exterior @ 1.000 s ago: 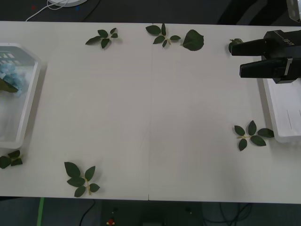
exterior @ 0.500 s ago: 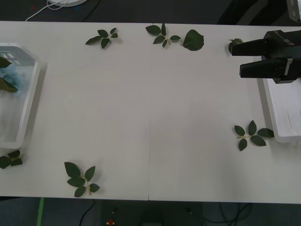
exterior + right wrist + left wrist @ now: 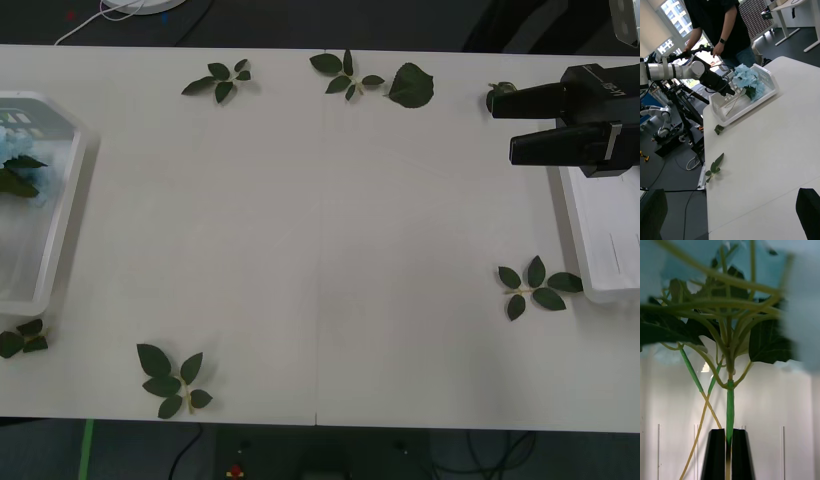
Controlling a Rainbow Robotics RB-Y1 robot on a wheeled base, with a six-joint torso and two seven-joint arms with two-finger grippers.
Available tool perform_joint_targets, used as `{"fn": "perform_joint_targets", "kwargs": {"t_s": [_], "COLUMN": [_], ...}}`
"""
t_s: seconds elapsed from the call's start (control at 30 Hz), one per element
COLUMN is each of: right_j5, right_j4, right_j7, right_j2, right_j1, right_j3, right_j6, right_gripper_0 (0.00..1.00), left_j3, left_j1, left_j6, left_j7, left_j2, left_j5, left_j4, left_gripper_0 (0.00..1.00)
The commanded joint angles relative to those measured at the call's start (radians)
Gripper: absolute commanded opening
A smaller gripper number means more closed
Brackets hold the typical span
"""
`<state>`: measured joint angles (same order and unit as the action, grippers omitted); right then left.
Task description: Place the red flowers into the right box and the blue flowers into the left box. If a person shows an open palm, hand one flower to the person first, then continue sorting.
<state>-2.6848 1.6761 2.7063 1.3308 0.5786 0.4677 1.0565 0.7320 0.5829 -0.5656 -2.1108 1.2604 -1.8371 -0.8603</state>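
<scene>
The left box (image 3: 68, 215) sits at the table's left edge and holds blue flowers (image 3: 18, 150) with dark leaves. In the left wrist view my left gripper (image 3: 728, 433) is shut on a green stem (image 3: 730, 405) of a blue flower, just above the box floor. The right wrist view shows that gripper (image 3: 730, 92) reaching into the left box (image 3: 752, 108) beside the blue flowers (image 3: 747, 77). My right gripper (image 3: 503, 125) is open and holds nothing, hovering over the far end of the right box (image 3: 600, 230). The red flowers are out of view.
Loose leaf sprigs lie at the far edge (image 3: 220, 80) (image 3: 348, 75), beside the right box (image 3: 535, 285), near the front (image 3: 172, 380) and by the left box's near corner (image 3: 22, 338). A person (image 3: 720, 22) stands beyond the left box, touching no flower.
The blue flower head and its leaves have been lowered inside the left box. The right arm has stayed still.
</scene>
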Motion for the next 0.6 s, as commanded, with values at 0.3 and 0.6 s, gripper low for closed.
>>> {"fn": "perform_joint_targets", "kwargs": {"t_s": [0.3,0.6], "right_j5": [-0.013,-0.013], "right_j4": [0.002,0.002], "right_j7": [-0.001,-0.001], "right_j2": [0.041,0.041], "right_j1": [0.036,0.036], "right_j3": [-0.014,-0.014], "right_j6": [-0.004,-0.004], "right_gripper_0": [1.00,1.00], "left_j3": [-0.011,-0.151], "left_j1": [0.046,0.068], "left_j6": [0.009,-0.223], "left_j7": [-0.035,-0.035], "left_j2": [-0.009,0.043], "left_j5": [-0.004,-0.102], "left_j4": [0.010,0.004], "left_gripper_0": [1.00,1.00]}}
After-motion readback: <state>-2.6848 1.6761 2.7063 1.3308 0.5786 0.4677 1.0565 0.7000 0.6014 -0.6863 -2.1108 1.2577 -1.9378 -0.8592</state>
